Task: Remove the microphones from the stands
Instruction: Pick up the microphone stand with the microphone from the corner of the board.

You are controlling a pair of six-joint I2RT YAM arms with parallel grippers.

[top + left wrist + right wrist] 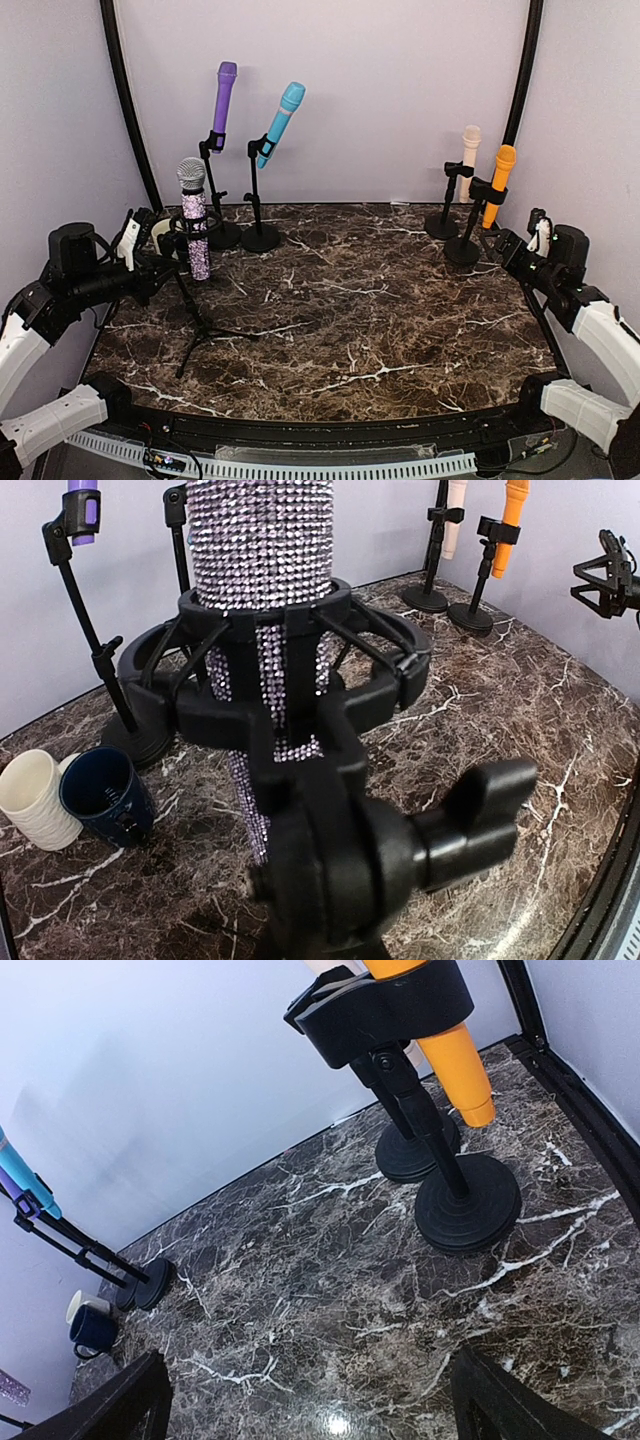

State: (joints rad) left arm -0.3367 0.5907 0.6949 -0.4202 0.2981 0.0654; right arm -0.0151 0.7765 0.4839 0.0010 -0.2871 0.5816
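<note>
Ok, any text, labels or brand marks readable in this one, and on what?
None readable. The rhinestone microphone, its shock mount, the orange microphone, the navy mug and the white cup show no lettering in any view.

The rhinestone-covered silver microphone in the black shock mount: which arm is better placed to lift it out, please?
Left. The left arm sits beside the rhinestone-covered silver microphone, which fills its wrist view; the right gripper faces the orange microphone.
</note>
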